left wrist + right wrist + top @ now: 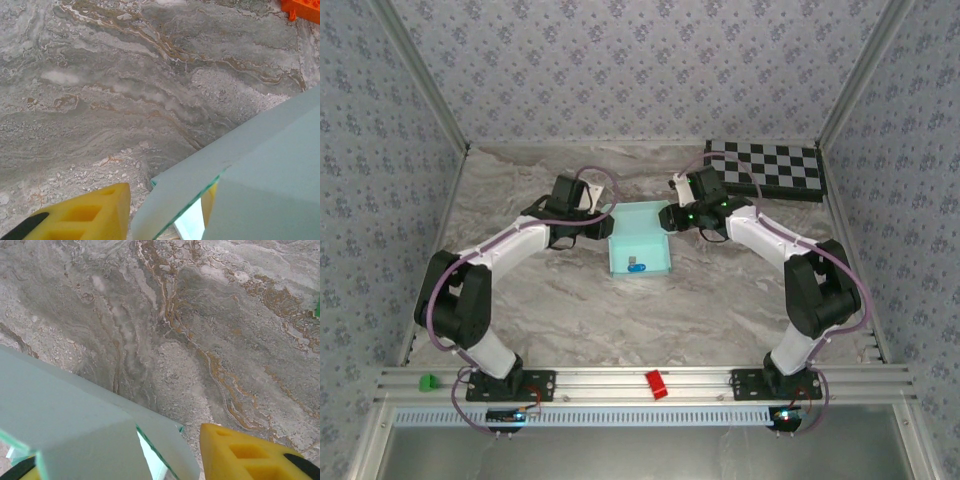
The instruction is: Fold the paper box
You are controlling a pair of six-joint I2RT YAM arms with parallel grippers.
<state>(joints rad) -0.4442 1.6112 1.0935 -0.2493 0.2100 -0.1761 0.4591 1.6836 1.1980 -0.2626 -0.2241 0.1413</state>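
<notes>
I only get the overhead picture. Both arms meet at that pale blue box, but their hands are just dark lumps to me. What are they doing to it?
Observer: In its wrist camera, the left gripper has a yellow finger on each side of a folded-over wall of the paper box.
Operator: And the other hand?
Observer: Much the same. The right gripper straddles a corner of a wall, with yellow fingers on either side.
Operator: Are they squeezing it?
Observer: I can't tell. The left's outer finger sits right beside the card, but whether it touches is unclear.
</notes>
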